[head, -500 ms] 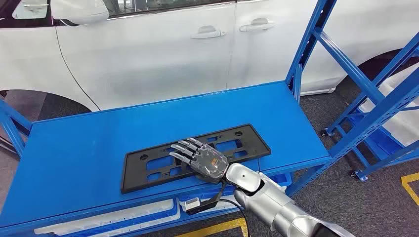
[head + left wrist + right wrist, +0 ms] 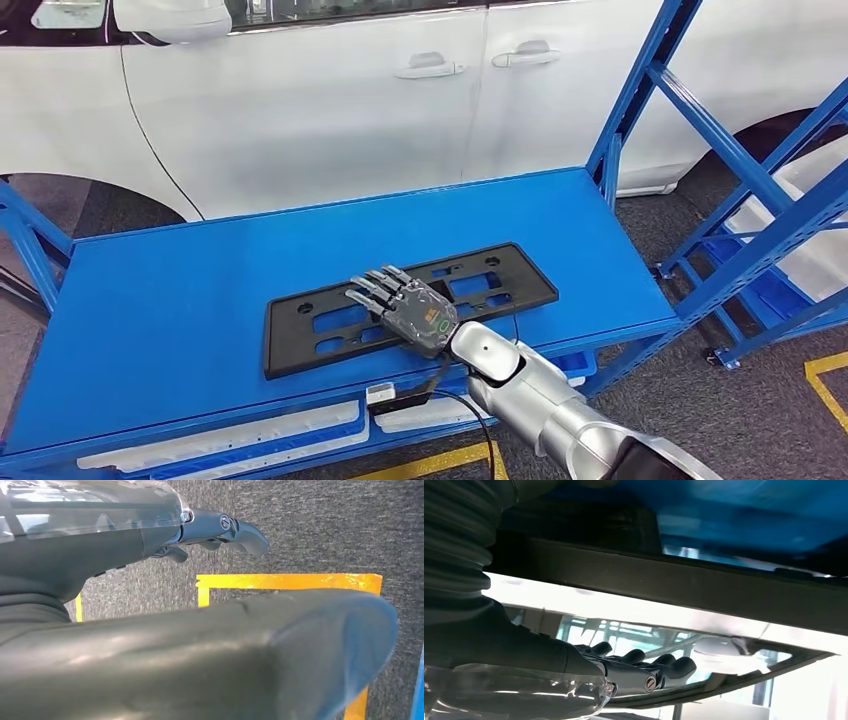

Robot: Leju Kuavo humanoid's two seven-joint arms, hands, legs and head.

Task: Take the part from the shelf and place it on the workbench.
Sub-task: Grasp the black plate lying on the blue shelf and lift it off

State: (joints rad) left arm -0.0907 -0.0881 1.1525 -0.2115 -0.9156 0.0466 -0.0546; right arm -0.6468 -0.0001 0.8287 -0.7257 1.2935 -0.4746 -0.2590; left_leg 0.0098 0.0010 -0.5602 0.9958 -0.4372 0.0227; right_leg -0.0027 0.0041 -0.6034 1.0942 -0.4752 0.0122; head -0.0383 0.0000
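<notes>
The black frame-shaped part (image 2: 408,305) lies flat on the blue workbench (image 2: 170,300), near its front edge and toward the side by the blue shelf uprights (image 2: 640,95), with the white car (image 2: 330,100) behind the bench. The right hand (image 2: 410,310) rests palm-down on the middle of the part, fingers (image 2: 375,287) stretched out flat and together, not closed around it. The left hand (image 2: 220,530) hangs over grey floor marked with yellow tape (image 2: 290,581), fingers loosely extended, holding nothing.

The right hand (image 2: 418,314) lies flat on the black part (image 2: 310,337), fingers (image 2: 375,288) stretched out. The part lies on the blue table (image 2: 170,300), near its front edge. Behind stands a white car (image 2: 320,110).
</notes>
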